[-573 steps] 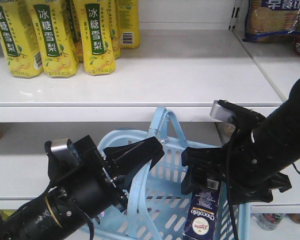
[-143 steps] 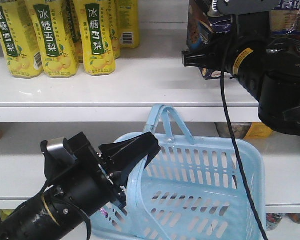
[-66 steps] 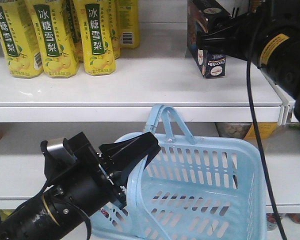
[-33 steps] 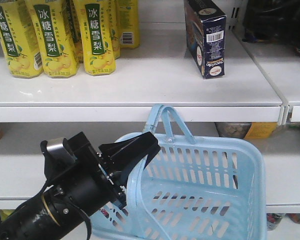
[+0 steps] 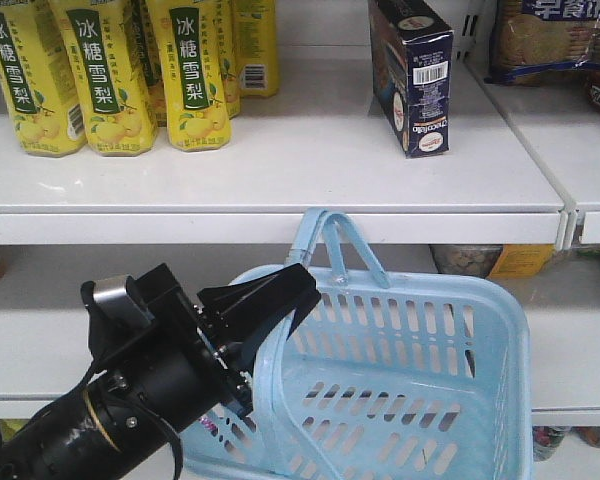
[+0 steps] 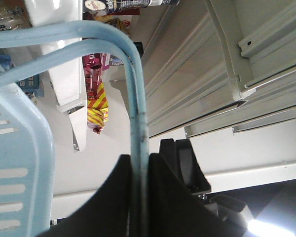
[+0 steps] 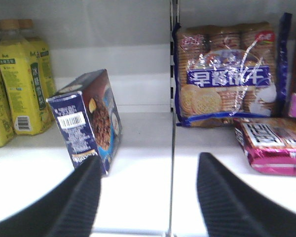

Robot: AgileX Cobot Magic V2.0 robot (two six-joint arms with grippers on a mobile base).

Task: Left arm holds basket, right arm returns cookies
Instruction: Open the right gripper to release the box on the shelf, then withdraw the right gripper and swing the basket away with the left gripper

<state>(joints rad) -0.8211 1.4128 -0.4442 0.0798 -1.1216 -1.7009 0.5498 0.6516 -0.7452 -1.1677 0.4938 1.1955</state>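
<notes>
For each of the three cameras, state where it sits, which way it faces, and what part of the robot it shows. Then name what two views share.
Front-facing: faces the shelves from in front; shows the left arm, its pincer shut on the basket handle; no right arm.
Left wrist: sits behind the left pincer, looking up along the clamped handle to the shelf undersides.
Right wrist: sits behind the open right pincer, looking level onto the shelf at the cookies.
Shared: front-facing and right wrist both show the cookies and the yellow bottles.
</notes>
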